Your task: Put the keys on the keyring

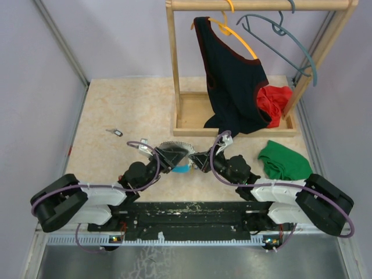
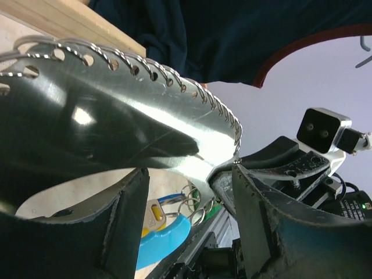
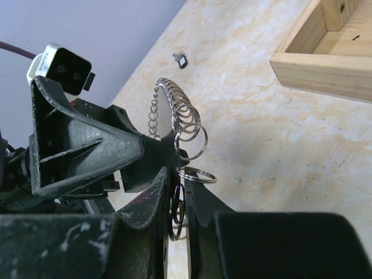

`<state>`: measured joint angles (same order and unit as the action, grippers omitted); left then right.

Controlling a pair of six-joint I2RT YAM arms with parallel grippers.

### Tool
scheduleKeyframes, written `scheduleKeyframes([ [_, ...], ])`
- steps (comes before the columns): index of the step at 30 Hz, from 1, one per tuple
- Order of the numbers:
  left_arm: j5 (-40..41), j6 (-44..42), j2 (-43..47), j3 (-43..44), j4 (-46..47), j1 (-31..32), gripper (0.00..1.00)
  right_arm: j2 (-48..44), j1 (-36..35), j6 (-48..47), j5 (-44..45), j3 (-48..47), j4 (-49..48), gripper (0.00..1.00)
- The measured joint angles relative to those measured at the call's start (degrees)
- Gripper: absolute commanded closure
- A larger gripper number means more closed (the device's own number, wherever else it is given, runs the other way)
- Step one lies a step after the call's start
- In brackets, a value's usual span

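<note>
Both my left tool (image 2: 189,174) and right tool (image 3: 177,204) meet at the keyring (image 1: 174,152) over the tabletop (image 1: 128,104): right pinched narrow on its thin, springy, likely slippery wire, left's grip I cannot tell.

setting: lab test cell | evidence: aluminium frame (image 1: 63,42), plain enclosure walls (image 1: 122,35)

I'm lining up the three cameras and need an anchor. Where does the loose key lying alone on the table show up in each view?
Top external: the loose key lies on the table, left of centre.
Left wrist: not in it.
Right wrist: the loose key sits near the top edge, left of centre, on the table.
Shared landmark: the wooden rack base, visible in all three views.
</note>
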<state>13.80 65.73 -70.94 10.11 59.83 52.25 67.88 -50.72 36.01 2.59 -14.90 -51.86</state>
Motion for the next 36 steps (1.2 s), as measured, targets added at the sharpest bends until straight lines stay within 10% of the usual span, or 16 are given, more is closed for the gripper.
scheduleKeyframes([
  [18,-5.1,3.8,-18.8,-1.0,27.8,-3.4,0.89,2.7,-0.2,-0.4,0.6,0.4,-4.8,0.90],
  [28,-8.5,0.9,-16.1,-3.0,27.5,-5.7,1.00,-0.1,-0.6,-2.5,-0.2,1.1,-3.0,0.46],
  [36,-11.5,-5.9,-4.5,-3.5,23.2,-8.3,1.00,-10.0,-0.7,-11.4,0.2,1.0,2.6,0.31],
])
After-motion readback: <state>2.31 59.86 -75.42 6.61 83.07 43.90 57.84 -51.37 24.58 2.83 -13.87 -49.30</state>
